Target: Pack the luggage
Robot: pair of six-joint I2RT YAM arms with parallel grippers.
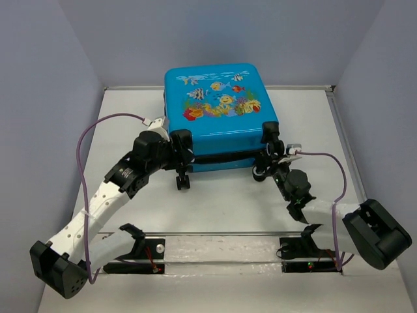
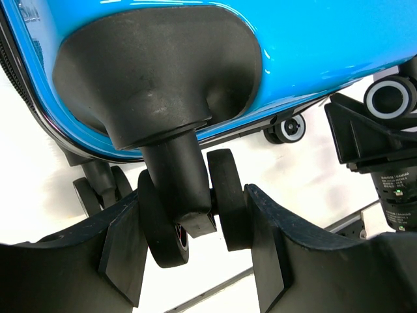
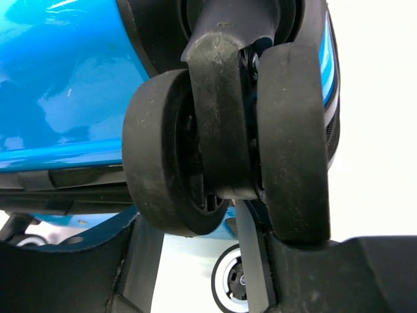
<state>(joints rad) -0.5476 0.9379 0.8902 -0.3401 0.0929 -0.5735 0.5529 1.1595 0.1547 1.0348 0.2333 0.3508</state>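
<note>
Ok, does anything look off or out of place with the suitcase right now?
Nothing stands out: the luggage lies flat, print up, left gripper at one near wheel, right gripper at the other wheel.

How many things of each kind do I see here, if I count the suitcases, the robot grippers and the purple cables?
luggage: 1
Grippers: 2, the left gripper and the right gripper
Purple cables: 2, the left cable and the right cable
Total: 5

One luggage point(image 1: 221, 107), two arms point(image 1: 111, 195).
</note>
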